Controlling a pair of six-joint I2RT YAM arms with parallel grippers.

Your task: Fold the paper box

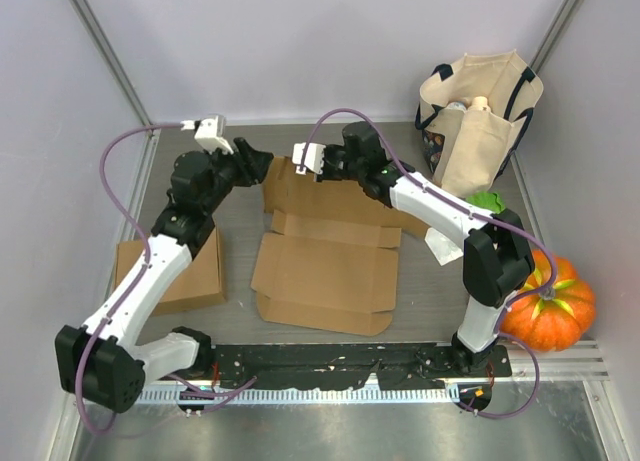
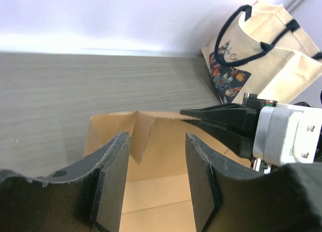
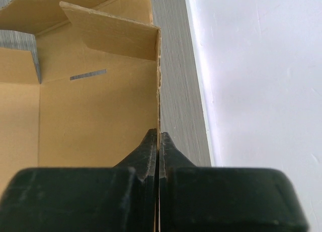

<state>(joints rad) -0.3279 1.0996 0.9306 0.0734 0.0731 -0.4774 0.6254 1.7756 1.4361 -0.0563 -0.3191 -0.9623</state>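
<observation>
The paper box (image 1: 325, 271) is a brown cardboard blank lying mostly flat mid-table, with its back wall (image 1: 290, 186) raised. My right gripper (image 1: 298, 167) is shut on that wall's top edge; in the right wrist view its jaws (image 3: 159, 139) pinch the thin cardboard edge, and a side flap (image 3: 110, 35) is bent inward beyond. My left gripper (image 1: 262, 165) hovers at the wall's left end. In the left wrist view its fingers (image 2: 157, 141) stand open over the cardboard (image 2: 161, 191), with a corner flap (image 2: 146, 134) just ahead and nothing held between them.
A folded cardboard box (image 1: 175, 266) sits at the left, beside the left arm. A canvas tote bag (image 1: 478, 121) stands at the back right, with an orange pumpkin (image 1: 550, 306), a green object (image 1: 490, 201) and a white paper scrap (image 1: 438, 243) on the right side.
</observation>
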